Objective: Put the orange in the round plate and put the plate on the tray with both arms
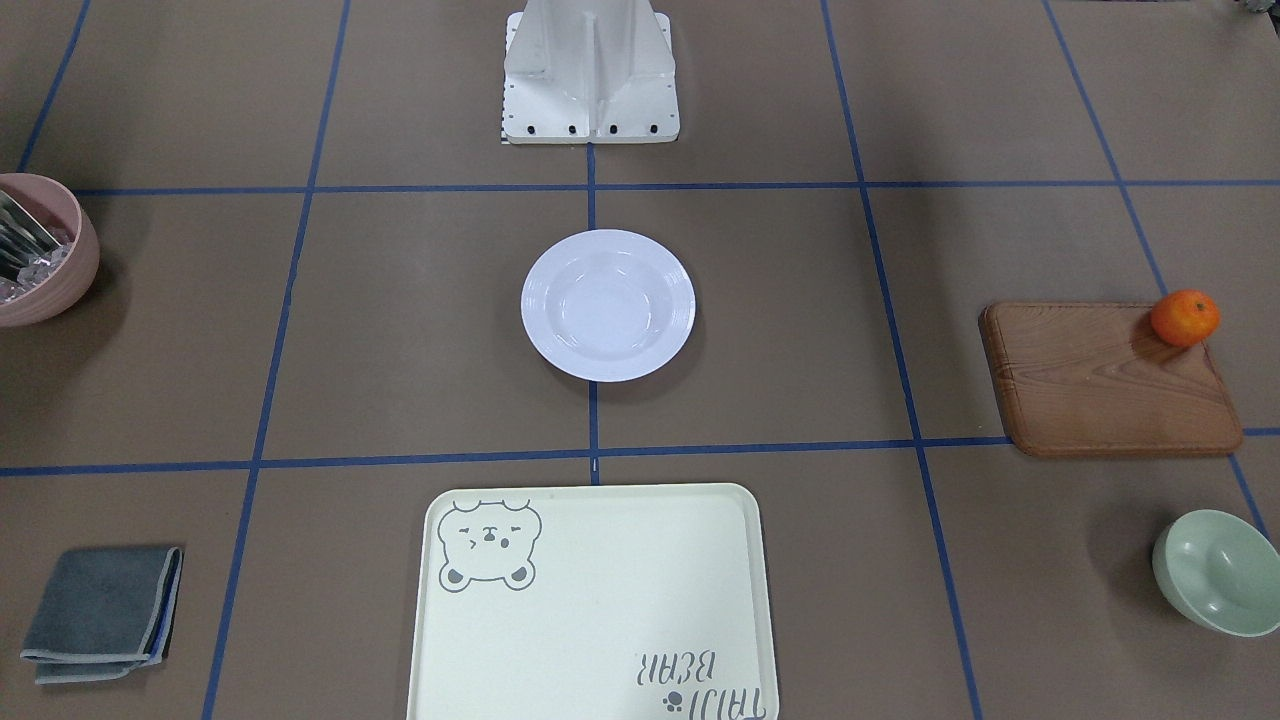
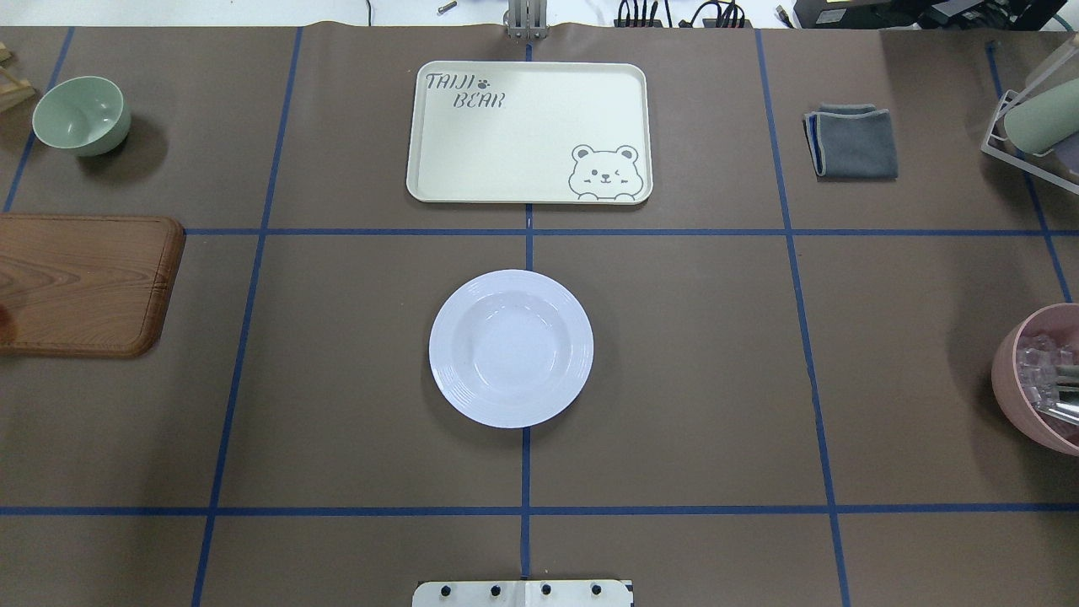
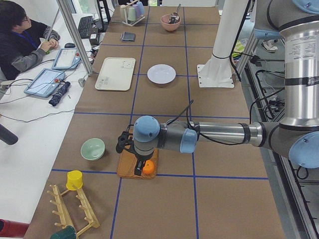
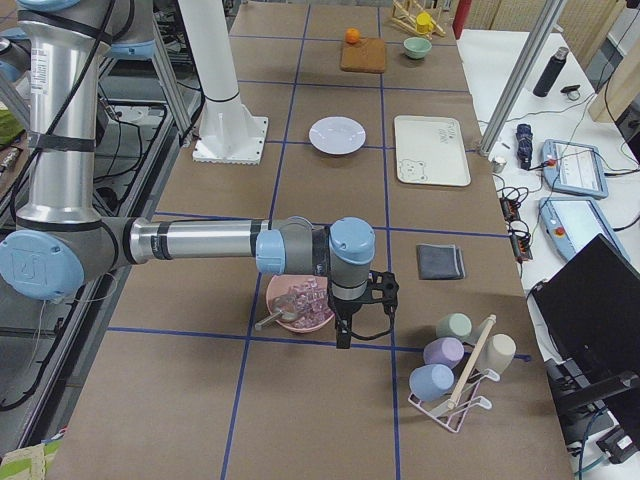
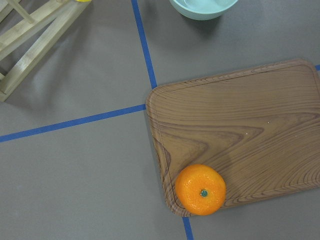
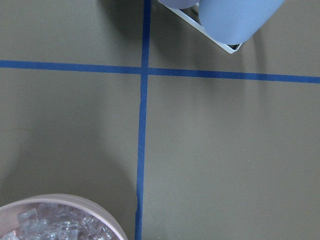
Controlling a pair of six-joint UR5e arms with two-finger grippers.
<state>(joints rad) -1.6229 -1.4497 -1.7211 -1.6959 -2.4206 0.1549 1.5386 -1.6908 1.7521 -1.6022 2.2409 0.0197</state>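
Left arm [image 3: 214, 134]: stretched high over the wooden board [image 1: 1110, 385], and its gripper [image 3: 140, 169] hung above the orange, likely lined up for the pick. The gripper was open.
Right arm [image 4: 200, 242]: out over the pink bowl [image 1: 70, 270] at the far end, gripper [image 4: 342, 335] pointing down, fingers open too.
Tray [image 2: 529, 135]: sat just beyond the plate, nothing on it. A short carry, I'd say.
Plate [image 2: 511, 347]: lay centred between both arms, nothing in it.
Green bowl [image 1: 1220, 570]: stood near the board, off the likely route.
Orange [image 5: 200, 190]: rested on the board's corner, well apart from the plate, with nothing between them.
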